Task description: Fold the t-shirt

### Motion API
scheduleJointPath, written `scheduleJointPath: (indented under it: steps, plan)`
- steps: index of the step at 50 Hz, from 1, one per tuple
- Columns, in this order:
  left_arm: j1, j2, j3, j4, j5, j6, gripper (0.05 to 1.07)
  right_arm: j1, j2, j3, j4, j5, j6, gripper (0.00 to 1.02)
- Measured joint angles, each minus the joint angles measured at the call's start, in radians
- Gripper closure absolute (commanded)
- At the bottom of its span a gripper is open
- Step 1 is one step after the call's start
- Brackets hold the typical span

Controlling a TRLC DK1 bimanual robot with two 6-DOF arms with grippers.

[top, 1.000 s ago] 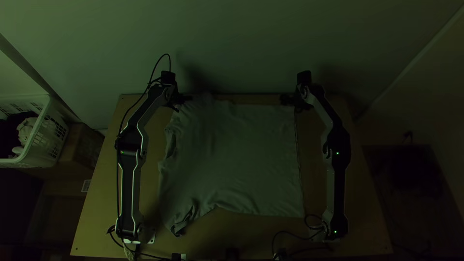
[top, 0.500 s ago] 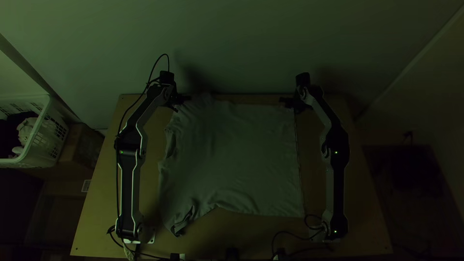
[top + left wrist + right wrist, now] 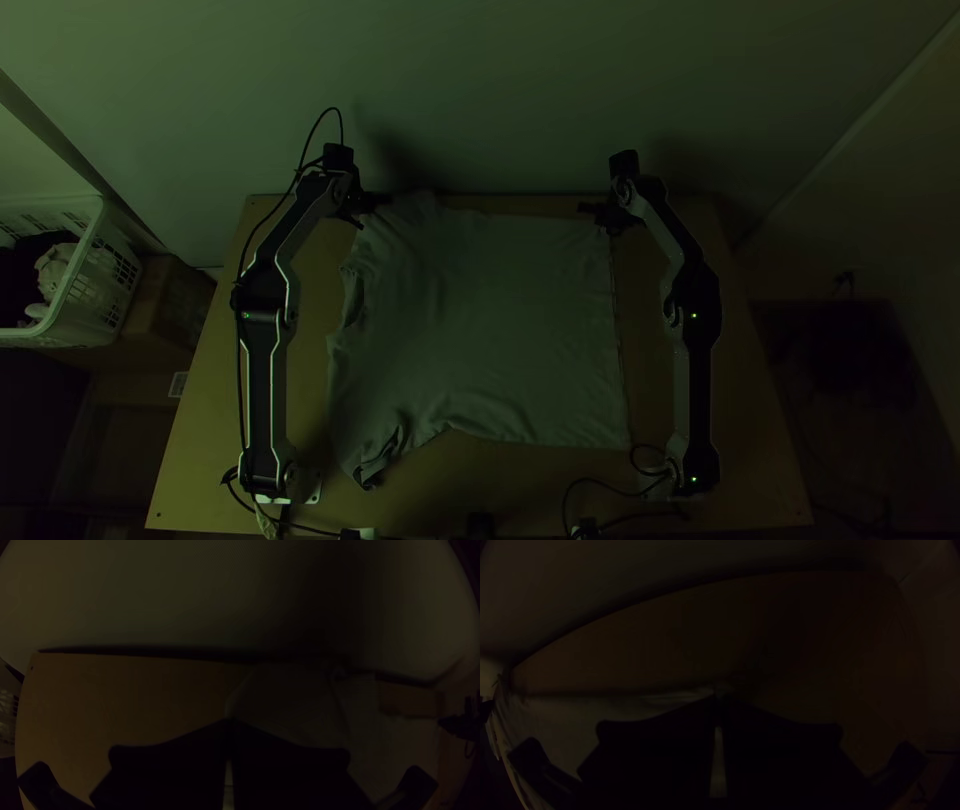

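The pale t-shirt (image 3: 480,330) lies spread on the table, its far edge near the table's far side, with a bunched sleeve at its near left. At its far left corner is my left gripper (image 3: 374,203); my right gripper (image 3: 592,209) is at its far right corner. In the left wrist view, my left gripper (image 3: 229,723) is shut on the edge of the t-shirt (image 3: 305,705). My right gripper (image 3: 718,699), in the right wrist view, is shut on a corner of the t-shirt (image 3: 580,715), with small creases running to the fingertips.
Beyond the wooden table (image 3: 205,400) rises a pale wall (image 3: 500,90). A white basket (image 3: 95,265) holding cloth stands off the table's left side, beside a cardboard box (image 3: 175,300). Cables (image 3: 600,482) lie near the right arm's base.
The left arm has shifted slightly to the left, its gripper along with it. My right arm has moved very slightly left. The t-shirt lies almost the same.
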Motion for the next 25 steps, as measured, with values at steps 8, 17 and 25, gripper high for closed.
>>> scheduleJointPath:
  steps: [8,17,25]
  plan:
    - [0.015,-0.037,0.000,-0.002,0.020,-0.006,1.05,0.000,-0.002,0.002,0.000,0.000,-0.011,1.00]
    - [0.038,-0.062,-0.010,-0.013,0.041,-0.011,1.05,0.003,-0.021,0.002,0.000,0.000,-0.021,1.00]
    - [0.045,-0.078,-0.047,-0.022,0.040,-0.011,1.05,0.016,-0.047,0.002,-0.001,0.000,-0.033,1.00]
